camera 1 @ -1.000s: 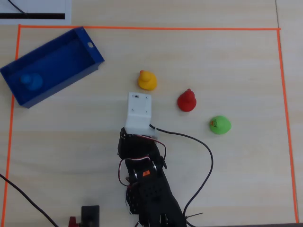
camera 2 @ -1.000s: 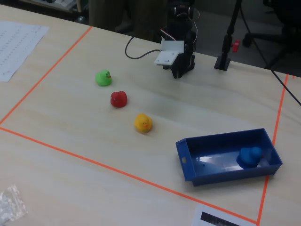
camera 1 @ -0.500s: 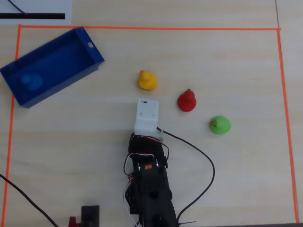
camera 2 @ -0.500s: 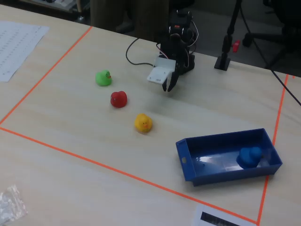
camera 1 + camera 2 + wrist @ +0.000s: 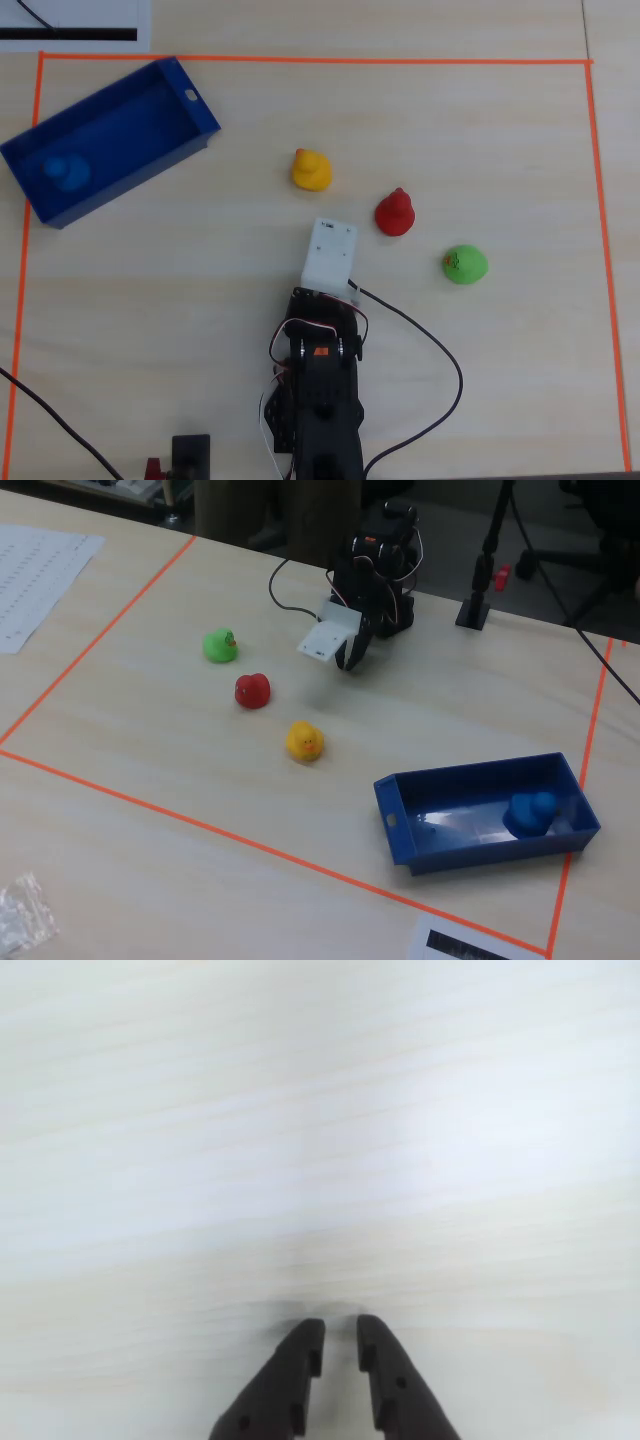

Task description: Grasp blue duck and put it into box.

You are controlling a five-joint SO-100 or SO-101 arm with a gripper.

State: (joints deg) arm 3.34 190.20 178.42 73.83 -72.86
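Two dark fingers of the gripper point(image 5: 340, 1332) stand nearly together with only a thin gap, holding nothing, above bare pale wood table point(image 5: 320, 1140) in the wrist view. In the overhead view the arm point(image 5: 322, 400) is folded back near the lower edge. Just beyond it lie the yellow duck point(image 5: 311, 170), red duck point(image 5: 395, 213) and green duck point(image 5: 464, 264). Well apart, the blue duck point(image 5: 65, 173) sits inside the box point(image 5: 195, 115), at its far-left end.
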